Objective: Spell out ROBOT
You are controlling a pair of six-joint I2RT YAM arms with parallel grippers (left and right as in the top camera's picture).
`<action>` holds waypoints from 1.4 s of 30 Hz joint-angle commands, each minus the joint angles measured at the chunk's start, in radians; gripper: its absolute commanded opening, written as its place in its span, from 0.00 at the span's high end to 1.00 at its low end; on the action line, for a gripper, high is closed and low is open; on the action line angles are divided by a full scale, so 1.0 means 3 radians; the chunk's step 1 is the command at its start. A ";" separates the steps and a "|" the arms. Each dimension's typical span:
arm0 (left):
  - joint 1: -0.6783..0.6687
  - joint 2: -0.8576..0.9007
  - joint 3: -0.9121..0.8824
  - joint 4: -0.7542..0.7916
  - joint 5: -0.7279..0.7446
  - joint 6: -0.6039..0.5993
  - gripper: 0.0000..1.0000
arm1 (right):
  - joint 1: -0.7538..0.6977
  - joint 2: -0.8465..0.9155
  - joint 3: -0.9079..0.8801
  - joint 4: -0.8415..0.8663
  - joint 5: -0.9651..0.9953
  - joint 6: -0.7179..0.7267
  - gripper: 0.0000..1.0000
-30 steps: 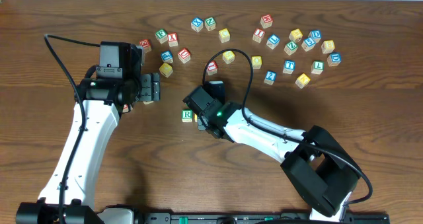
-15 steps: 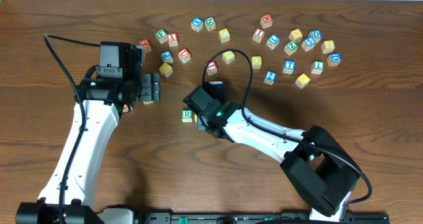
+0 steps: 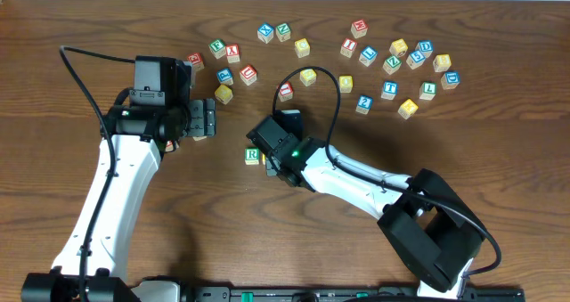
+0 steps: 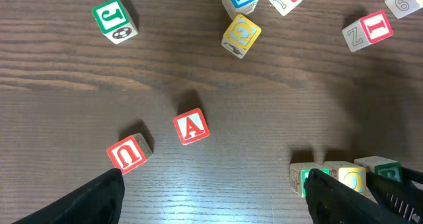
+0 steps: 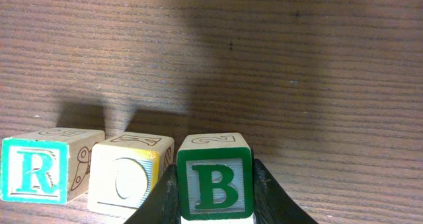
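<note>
Left pincer (image 4: 211, 197) hangs over the table (image 4: 66, 105) w/ its fingers wide apart, holding nothing, near the red A cube (image 4: 192, 127). Nxt, in the middle, the R cube (image 5: 34, 170) & the O cube (image 5: 125, 178) sit side by side, and the B cube (image 5: 213, 181) is just beside the O, squeezed tight in the right pincer (image 5: 215, 211). Blue T cube (image 3: 389, 89) sits well off to the right w/ the other cubes.
</note>
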 commanded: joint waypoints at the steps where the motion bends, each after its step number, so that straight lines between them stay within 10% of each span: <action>1: 0.0017 -0.0036 0.0018 0.0004 -0.0027 0.0006 0.14 | -0.0008 0.0046 -0.0023 0.0009 0.0004 -0.0004 0.84; 42: 0.0017 -0.0037 0.0018 0.0004 -0.0027 0.0006 0.14 | -0.0009 0.0088 -0.0029 0.0037 0.0003 -0.0004 0.81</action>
